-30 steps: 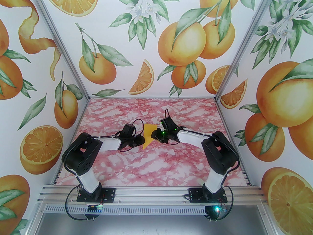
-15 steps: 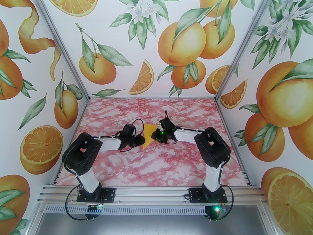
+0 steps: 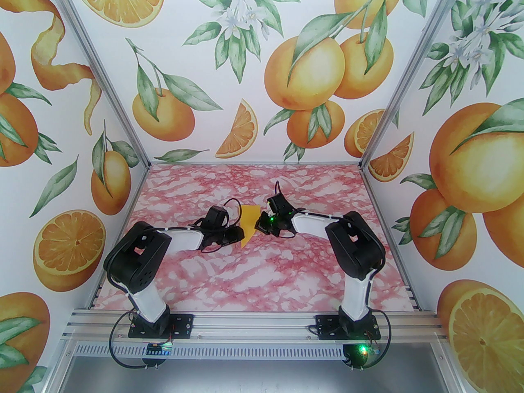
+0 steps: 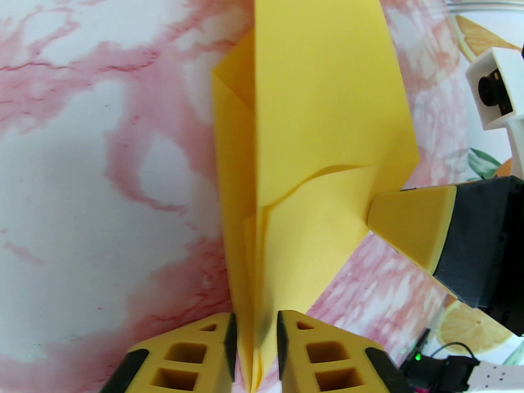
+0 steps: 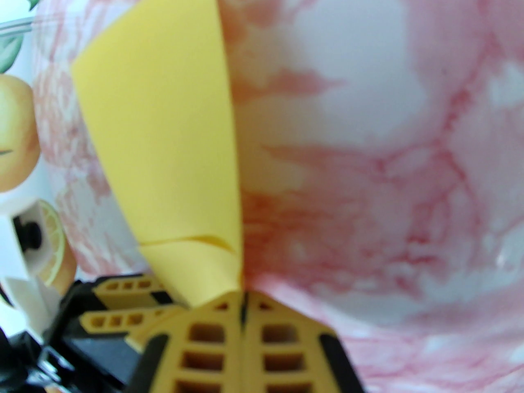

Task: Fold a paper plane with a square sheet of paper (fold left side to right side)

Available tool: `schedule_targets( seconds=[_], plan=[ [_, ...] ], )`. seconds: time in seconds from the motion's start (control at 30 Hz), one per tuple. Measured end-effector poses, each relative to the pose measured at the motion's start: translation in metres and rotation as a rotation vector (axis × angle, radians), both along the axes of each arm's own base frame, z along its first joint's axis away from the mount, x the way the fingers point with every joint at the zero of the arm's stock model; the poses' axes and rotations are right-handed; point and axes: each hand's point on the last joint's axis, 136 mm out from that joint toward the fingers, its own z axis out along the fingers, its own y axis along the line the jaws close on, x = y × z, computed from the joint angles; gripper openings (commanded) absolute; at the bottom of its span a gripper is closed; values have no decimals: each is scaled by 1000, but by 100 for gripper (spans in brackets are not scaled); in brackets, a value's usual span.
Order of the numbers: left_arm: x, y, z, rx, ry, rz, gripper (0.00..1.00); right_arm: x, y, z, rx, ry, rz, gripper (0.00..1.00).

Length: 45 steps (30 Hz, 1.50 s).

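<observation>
Top view: paper (image 3: 248,219), yellow and part-folded, is mid-frame over the pink marble table (image 3: 245,276), btwn the two grippers. L gripper (image 3: 238,234) is at its lower-left edge, R gripper (image 3: 258,224) at its right edge. Both arms reach in low from the bottom corners. Can't tell if the paper's low tip touches the table. L wrist view: paper (image 4: 319,117) runs from bottom centre to the top edge, folded in several layers w/ a broad flap spread to the right. L gripper (image 4: 254,321) is at bottom centre, fingers slightly open w/ the layered fold loose btwn them. R gripper (image 4: 409,227) comes in from the right, tip on the flap's right edge. R wrist view: R gripper (image 5: 243,301) is at bottom centre, fingers pressed together on the paper's lower corner. Paper (image 5: 163,137) rises toward upper left, a bit blurred.
</observation>
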Motion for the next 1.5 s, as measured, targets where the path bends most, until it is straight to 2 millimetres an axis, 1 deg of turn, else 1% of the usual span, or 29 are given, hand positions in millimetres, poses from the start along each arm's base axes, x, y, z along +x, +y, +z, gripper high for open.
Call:
schedule_targets(
  seconds=[0.17,0.3,0.37,0.43,0.47,0.53,0.57,0.6,0.67,0.73,0.9,1.13,1.3,1.5],
  plan=[
    [3,4,3,-6,-13,-33,36,0,-2,0,-12,2,21,0],
    [8,10,4,9,-24,-42,35,0,-1,2,-17,-2,37,0],
    [8,9,4,20,-26,-68,33,0,0,2,-21,5,46,0],
    [14,4,7,21,-44,-99,31,1,1,2,-21,4,53,0],
    [17,3,7,23,-50,-108,27,2,2,1,-22,2,57,0],
    [19,0,7,27,-58,-127,25,0,2,1,-24,8,62,0],
    [20,0,5,30,-54,-133,24,0,2,0,-24,10,66,0],
    [20,0,3,36,-51,-139,20,-1,1,0,-26,11,69,0],
    [19,0,-2,51,-37,-149,19,-2,1,0,-26,18,71,0],
    [20,0,-3,57,-32,-152,17,-2,2,1,-24,20,72,0],
    [20,1,-4,82,-32,-156,14,3,6,10,-14,10,74,0],
    [20,1,-6,99,-37,-152,13,4,10,16,12,22,71,0],
    [20,0,-6,111,-30,-136,13,12,18,29,45,18,62,0],
    [20,-1,-7,120,-27,-129,13,20,25,36,67,14,55,0]
  ],
)
